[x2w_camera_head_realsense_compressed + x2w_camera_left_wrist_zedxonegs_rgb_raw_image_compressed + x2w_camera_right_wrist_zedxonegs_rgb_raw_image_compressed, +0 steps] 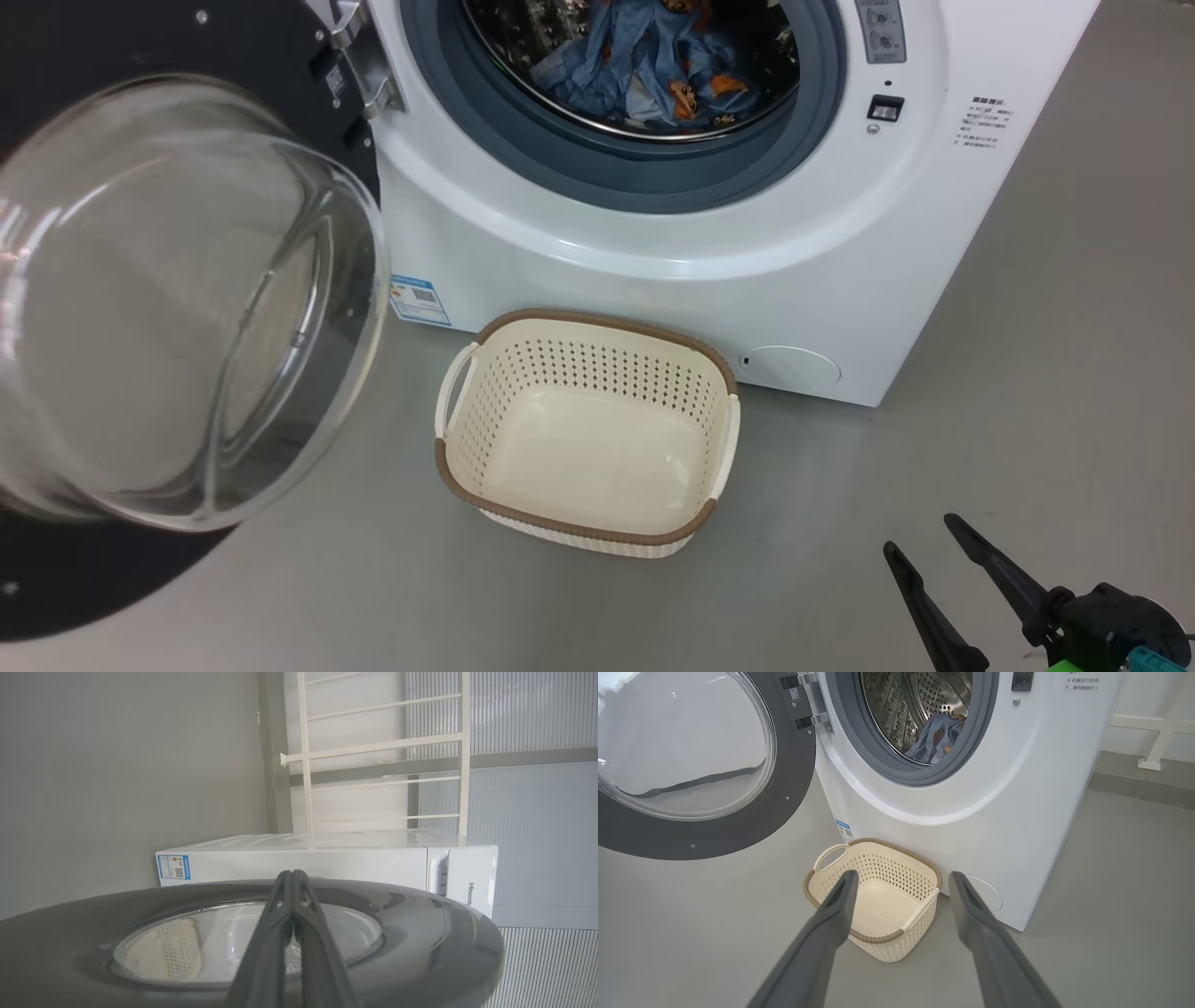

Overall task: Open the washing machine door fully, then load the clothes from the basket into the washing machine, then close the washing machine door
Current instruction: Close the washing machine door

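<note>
The white washing machine stands with its round door swung out to the left, the clear glass bulge facing me. Light-blue clothes with orange figures lie inside the steel drum, also the clothes in the right wrist view. The cream basket sits on the floor before the washer with nothing in it. My right gripper hangs open at the lower right, clear of the basket. My left gripper is shut with nothing in it, fingers lying across the door's black outer ring.
Grey floor spreads to the right and in front of the washer. A blue label and a round cap mark the washer's lower front. A white rail frame stands behind the washing machine.
</note>
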Motion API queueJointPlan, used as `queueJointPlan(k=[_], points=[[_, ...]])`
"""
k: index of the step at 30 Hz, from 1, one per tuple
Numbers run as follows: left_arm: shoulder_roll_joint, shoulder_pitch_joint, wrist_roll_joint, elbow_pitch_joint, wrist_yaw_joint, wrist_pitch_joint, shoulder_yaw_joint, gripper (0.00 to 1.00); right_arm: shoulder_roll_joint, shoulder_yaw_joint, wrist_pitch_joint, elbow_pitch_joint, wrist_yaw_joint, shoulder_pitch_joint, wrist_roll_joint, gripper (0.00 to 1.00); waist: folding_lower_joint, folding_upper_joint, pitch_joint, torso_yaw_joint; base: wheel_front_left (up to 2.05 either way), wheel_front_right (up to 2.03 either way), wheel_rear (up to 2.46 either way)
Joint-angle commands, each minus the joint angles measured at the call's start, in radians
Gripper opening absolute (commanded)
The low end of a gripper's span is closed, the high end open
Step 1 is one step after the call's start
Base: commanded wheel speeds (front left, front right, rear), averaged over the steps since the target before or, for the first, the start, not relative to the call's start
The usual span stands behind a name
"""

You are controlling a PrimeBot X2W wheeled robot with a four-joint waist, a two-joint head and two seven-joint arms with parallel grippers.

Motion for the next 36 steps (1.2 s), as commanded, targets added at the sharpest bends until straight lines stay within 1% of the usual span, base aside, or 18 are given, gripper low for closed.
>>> queueJointPlan(k=[1, 10, 13, 19, 26, 36], points=[[0.019, 0.022, -0.005, -0.031, 0.008, 0.034, -0.014, 0.00, -0.013, 0.016, -0.005, -0.023, 0.003, 0.010, 0.001, 1.00, 0.0000, -0.0001, -0.001, 0.002, 0.00, 0.00, 0.00], [-0.031, 0.076, -0.037, -0.173, 0.069, 0.145, -0.035, 0.00, 0.003, 0.018, -0.005, -0.020, 0.003, 0.001, 0.001, 1.00, 0.0000, -0.0001, -0.008, 0.009, 0.00, 0.00, 0.00], [-0.051, 0.096, -0.040, -0.232, 0.080, 0.181, -0.056, 0.00, 0.012, 0.015, -0.005, -0.018, 0.003, -0.004, 0.000, 1.00, 0.0000, -0.0001, -0.008, 0.012, 0.00, 0.00, 0.00], [-0.112, 0.133, -0.054, -0.348, 0.106, 0.252, -0.106, 0.00, 0.036, 0.014, -0.005, -0.014, 0.003, -0.011, -0.003, 1.00, 0.0000, -0.0001, -0.019, 0.023, 0.00, 0.00, 0.00], [-0.175, 0.138, -0.098, -0.453, 0.138, 0.308, -0.131, 0.00, 0.062, 0.024, -0.005, -0.008, 0.003, -0.025, -0.004, 1.00, 0.0000, -0.0001, -0.034, 0.018, 0.00, 0.00, 0.00], [-0.271, 0.145, -0.111, -0.579, 0.149, 0.334, -0.199, 0.00, 0.097, 0.027, -0.005, -0.003, 0.003, -0.037, -0.004, 1.00, 0.0000, -0.0001, -0.047, -0.034, 0.00, 0.00, 0.00]])
